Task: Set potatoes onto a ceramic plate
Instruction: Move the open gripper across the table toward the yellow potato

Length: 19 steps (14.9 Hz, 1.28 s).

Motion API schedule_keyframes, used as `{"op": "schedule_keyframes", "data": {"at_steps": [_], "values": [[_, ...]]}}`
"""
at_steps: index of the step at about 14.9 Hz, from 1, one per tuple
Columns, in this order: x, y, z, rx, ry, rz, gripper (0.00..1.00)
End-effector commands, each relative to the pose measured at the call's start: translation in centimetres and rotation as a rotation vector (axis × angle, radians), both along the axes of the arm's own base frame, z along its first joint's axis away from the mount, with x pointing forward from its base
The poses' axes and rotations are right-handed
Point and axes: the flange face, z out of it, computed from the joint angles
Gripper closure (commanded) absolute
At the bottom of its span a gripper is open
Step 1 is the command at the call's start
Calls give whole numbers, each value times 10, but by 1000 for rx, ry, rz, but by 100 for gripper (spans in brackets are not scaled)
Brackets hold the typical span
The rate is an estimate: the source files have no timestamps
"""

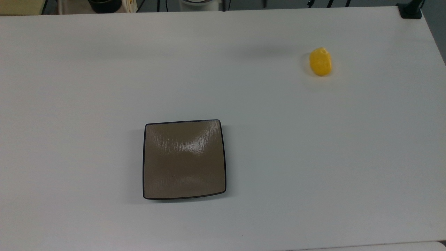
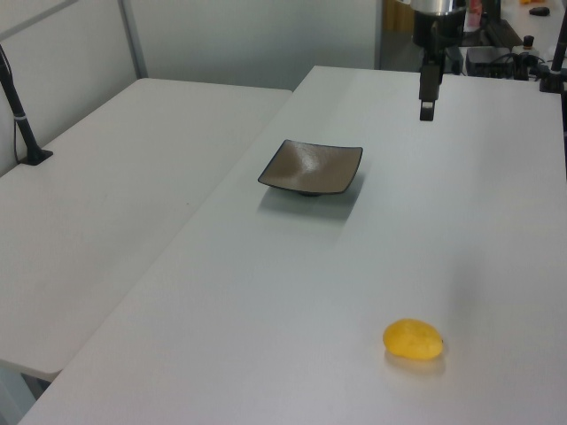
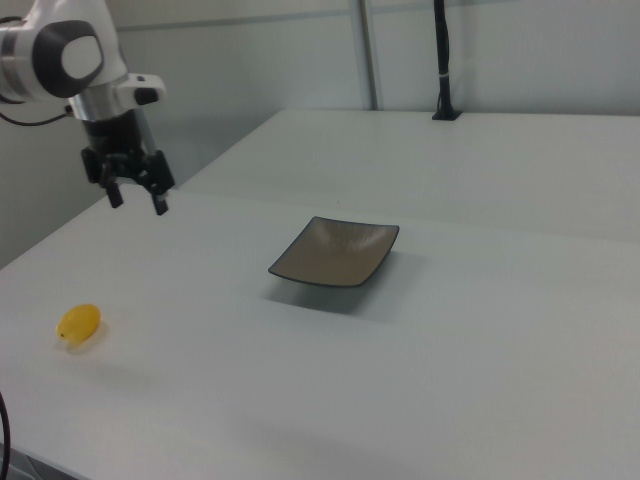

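While the gripper [image 3: 137, 198] is hanging empty with fingers spread above the table [image 1: 313, 157], seemingly well short of the potato [image 3: 78, 322], it needs centring over that lump, lying well apart from the ceramic plate [image 3: 335, 252], before descending.

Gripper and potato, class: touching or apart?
Apart. In the right view the open gripper hangs in the air above the table, while the potato lies on the table well below it, bare tabletop between them.
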Motion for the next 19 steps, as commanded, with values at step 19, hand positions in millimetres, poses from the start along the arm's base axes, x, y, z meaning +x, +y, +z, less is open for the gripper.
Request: {"op": "schedule_keyframes", "data": {"at_steps": [19], "values": [[-67, 234, -103, 77, 51, -40, 0]]}}
